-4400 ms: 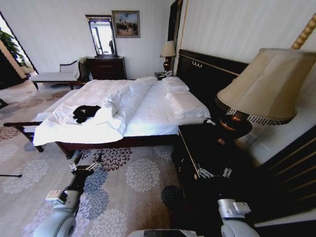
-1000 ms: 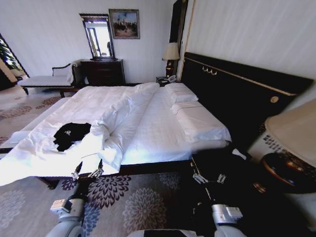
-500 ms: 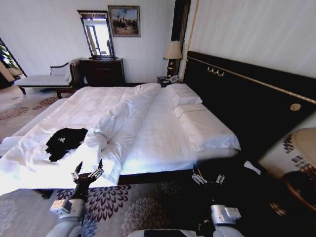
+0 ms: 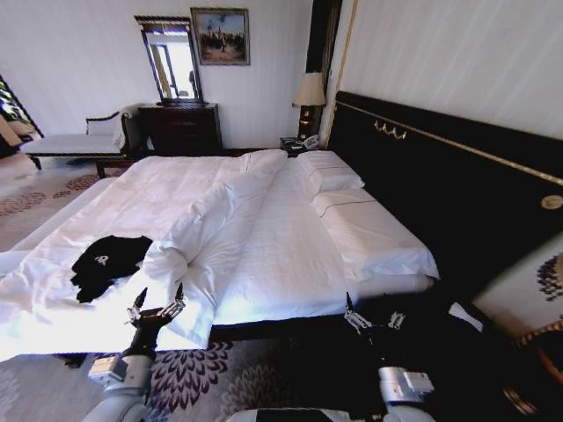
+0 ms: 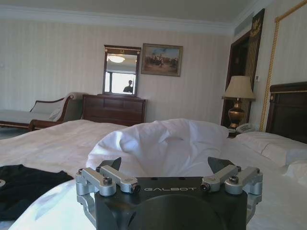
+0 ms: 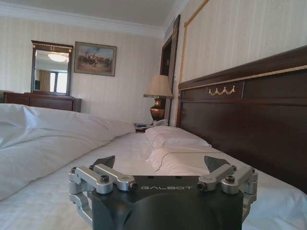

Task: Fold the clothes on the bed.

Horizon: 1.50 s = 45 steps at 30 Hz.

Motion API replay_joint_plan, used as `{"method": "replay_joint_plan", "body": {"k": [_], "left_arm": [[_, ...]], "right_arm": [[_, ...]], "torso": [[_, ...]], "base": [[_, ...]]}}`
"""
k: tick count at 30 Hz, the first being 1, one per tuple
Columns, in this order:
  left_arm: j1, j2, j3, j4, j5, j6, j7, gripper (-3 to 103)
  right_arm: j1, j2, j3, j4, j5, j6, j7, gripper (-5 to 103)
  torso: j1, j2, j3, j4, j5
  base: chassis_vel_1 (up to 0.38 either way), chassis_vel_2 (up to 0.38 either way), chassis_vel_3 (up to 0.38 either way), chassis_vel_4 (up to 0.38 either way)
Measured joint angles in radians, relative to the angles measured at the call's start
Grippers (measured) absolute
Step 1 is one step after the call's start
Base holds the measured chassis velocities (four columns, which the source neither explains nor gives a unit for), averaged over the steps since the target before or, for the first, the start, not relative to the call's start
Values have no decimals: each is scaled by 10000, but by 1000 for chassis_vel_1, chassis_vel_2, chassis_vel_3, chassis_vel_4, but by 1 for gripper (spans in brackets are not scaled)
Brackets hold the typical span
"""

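Note:
The clothes (image 4: pixel 104 261) are a black T-shirt lying crumpled on the white duvet near the bed's (image 4: pixel 290 237) near left corner; its edge also appears as dark cloth (image 5: pixel 21 189) in the left wrist view. My left gripper (image 4: pixel 157 301) hangs open over the bed's near edge, just right of the shirt. The left gripper (image 5: pixel 165 165) faces a bunched fold of the duvet (image 5: pixel 163 143). My right gripper (image 4: pixel 374 312) is open at the near edge by the pillows (image 4: pixel 374 233). In its wrist view the right gripper (image 6: pixel 160 164) points along the mattress.
A dark headboard (image 4: pixel 440 185) with gold trim runs along the right. A dresser (image 4: pixel 180 127) with mirror, a chaise lounge (image 4: pixel 70 143) and a bedside lamp (image 4: pixel 308 92) stand at the far wall. Patterned carpet (image 4: pixel 202 378) lies below me.
The whole picture has shifted: the camera has moved closer to the bed and leftward, so the near nightstand and lamp are now only partly in view. Both grippers stay open in the same pose.

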Motion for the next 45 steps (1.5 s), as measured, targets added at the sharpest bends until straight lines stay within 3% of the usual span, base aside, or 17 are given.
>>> {"method": "replay_joint_plan", "body": {"k": [45], "left_arm": [[30,-29,-79,111,-30,-20,-18,100]], "right_arm": [[0,79,-112,7,-464,-18,6,100]], "torso": [[-1,-1,1,0,-1]], "base": [[1,91,-2,-91]]}}
